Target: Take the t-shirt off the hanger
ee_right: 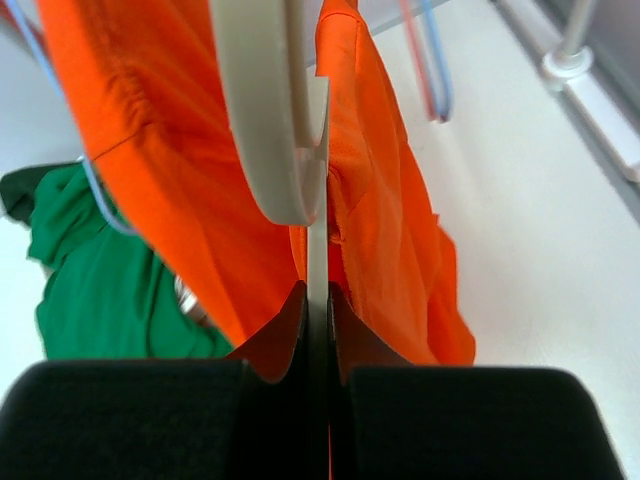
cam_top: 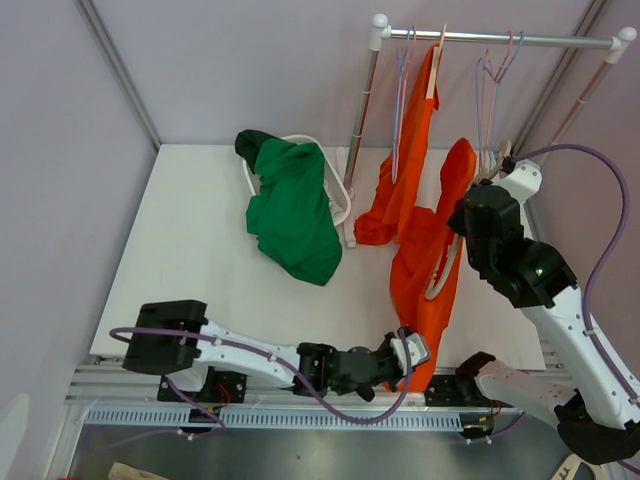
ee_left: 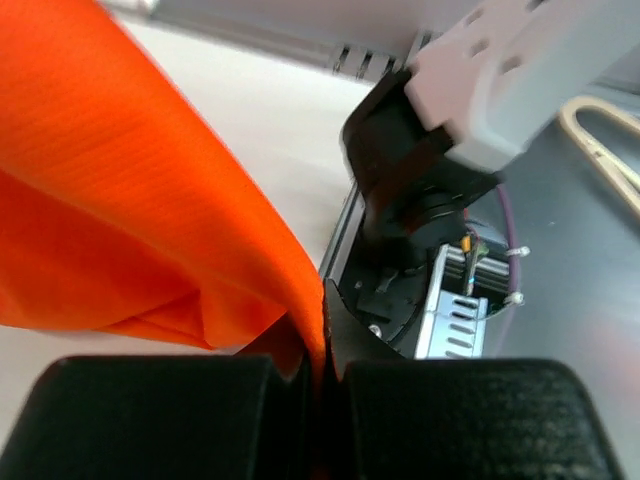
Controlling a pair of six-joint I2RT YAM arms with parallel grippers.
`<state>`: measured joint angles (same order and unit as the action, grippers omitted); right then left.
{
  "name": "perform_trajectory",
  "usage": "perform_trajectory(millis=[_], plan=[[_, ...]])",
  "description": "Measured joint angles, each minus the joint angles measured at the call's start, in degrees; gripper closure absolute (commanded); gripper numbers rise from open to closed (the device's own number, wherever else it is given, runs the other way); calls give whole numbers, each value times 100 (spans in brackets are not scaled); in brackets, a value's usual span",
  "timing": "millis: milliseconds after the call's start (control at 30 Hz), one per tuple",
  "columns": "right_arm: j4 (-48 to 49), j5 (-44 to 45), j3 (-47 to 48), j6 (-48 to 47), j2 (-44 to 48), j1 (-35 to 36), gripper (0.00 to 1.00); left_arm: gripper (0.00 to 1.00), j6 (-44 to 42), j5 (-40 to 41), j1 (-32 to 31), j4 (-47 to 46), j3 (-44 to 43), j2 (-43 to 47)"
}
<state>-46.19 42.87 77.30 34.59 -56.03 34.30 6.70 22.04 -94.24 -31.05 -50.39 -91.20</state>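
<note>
An orange t-shirt (cam_top: pixel 428 270) hangs on a cream hanger (cam_top: pixel 441 281) held up over the table's front right. My right gripper (cam_top: pixel 458 226) is shut on the hanger; in the right wrist view the jaws pinch its thin white edge (ee_right: pixel 318 262), with the hanger's broad curve (ee_right: pixel 268 110) and orange cloth (ee_right: pixel 380 200) above. My left gripper (cam_top: pixel 417 351) is shut on the shirt's lower hem near the table's front edge. In the left wrist view the orange fabric (ee_left: pixel 130 200) runs down into the closed jaws (ee_left: pixel 320 375).
A clothes rail (cam_top: pixel 500 38) stands at the back right with a second orange shirt (cam_top: pixel 408 160) and bare wire hangers (cam_top: pixel 495 70). A green t-shirt (cam_top: pixel 295 215) lies on a white basket (cam_top: pixel 338 185) mid-table. The right arm's base (ee_left: pixel 510 60) sits close to my left gripper.
</note>
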Motion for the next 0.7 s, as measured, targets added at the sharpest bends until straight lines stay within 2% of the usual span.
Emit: perform_trajectory(millis=[100, 200, 333, 567, 700], plan=[[-85, -369, 76, -20, 0, -2, 100, 99, 463, -625, 516, -136, 2, -428], [-236, -723, 221, -85, -15, -4, 100, 99, 1060, -1405, 1512, -87, 0, -739], [-590, -1270, 713, -330, -105, -9, 100, 99, 1443, -1670, 2520, 586, -328, -791], [-1495, -2035, 1631, -557, -116, -15, 100, 99, 1582, -1622, 2957, 1486, -1248, -544], [-2085, -2398, 1764, -634, -125, -20, 100, 99, 1558, -1464, 3117, 1897, -1646, -413]])
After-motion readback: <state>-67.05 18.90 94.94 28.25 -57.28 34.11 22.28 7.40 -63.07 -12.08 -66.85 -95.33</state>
